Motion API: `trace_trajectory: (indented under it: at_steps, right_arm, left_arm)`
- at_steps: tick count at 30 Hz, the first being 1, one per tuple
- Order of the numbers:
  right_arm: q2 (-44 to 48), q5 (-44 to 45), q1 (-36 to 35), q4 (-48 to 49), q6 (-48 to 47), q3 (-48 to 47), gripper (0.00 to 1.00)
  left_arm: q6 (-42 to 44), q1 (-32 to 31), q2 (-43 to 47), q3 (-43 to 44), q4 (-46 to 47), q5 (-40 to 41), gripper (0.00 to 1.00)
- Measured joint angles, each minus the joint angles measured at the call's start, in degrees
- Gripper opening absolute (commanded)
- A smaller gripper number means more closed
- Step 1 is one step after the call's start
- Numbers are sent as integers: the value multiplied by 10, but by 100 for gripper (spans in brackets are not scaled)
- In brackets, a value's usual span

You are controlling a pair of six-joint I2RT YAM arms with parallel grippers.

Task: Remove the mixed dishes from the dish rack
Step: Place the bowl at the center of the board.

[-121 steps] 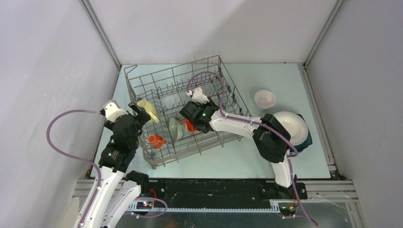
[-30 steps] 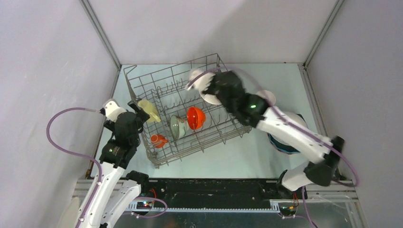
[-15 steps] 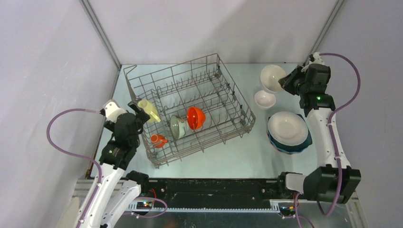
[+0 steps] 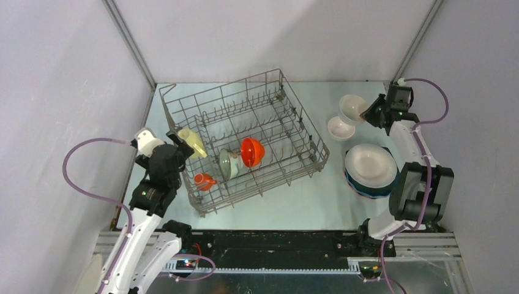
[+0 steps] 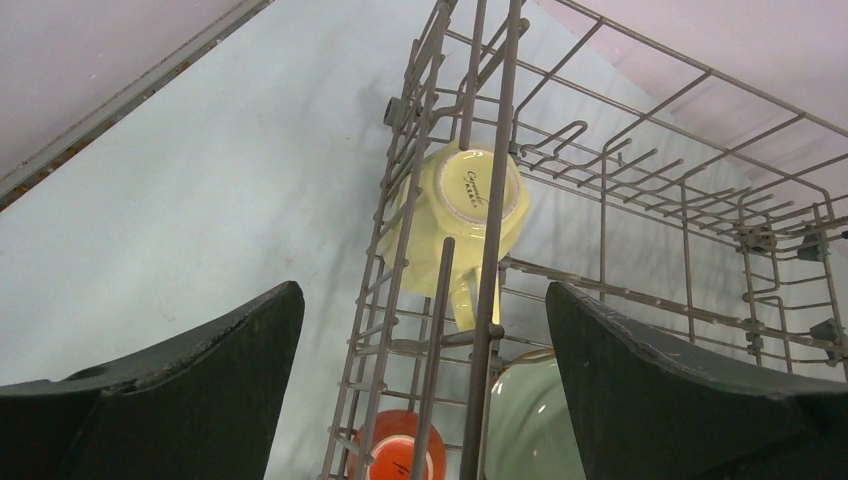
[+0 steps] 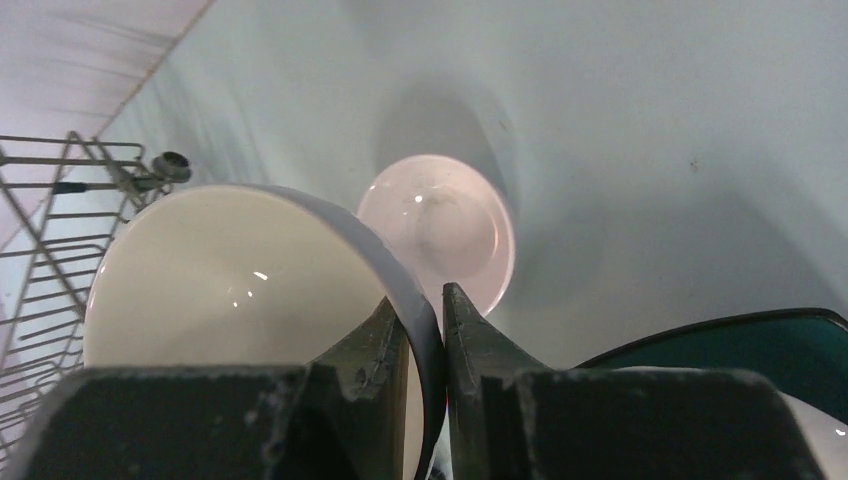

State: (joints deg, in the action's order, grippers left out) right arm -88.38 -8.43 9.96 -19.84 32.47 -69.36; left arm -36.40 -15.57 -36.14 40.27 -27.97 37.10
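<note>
Stretching toward the upper right, the right gripper (image 6: pixel 420 300) pinches the white bowl (image 6: pixel 230 290) by its rim; the left gripper (image 4: pixel 177 141) gapes at the dish rack (image 4: pixel 245 110) wall.

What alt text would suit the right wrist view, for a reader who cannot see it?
The right end effector pinches the rim of a white bowl, held above a pale table. A smaller bowl sits on the table beyond it, with the rack at far left and a dark plate at lower right.
</note>
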Motion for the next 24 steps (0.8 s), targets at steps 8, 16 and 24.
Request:
trace_trajectory:
  at_steps: [8,16,24]
  right_arm:
    - [-81,27,-28,29,-28,0,0]
    - [-146,55,-68,54,-55,1,4]
    - [-146,99,-68,63,-65,1,19]
  left_arm:
    - [0,0,-2,0,2,0,98]
    - [0,0,6,0,2,-2,98]
    - [0,0,2,0,3,-3,98]
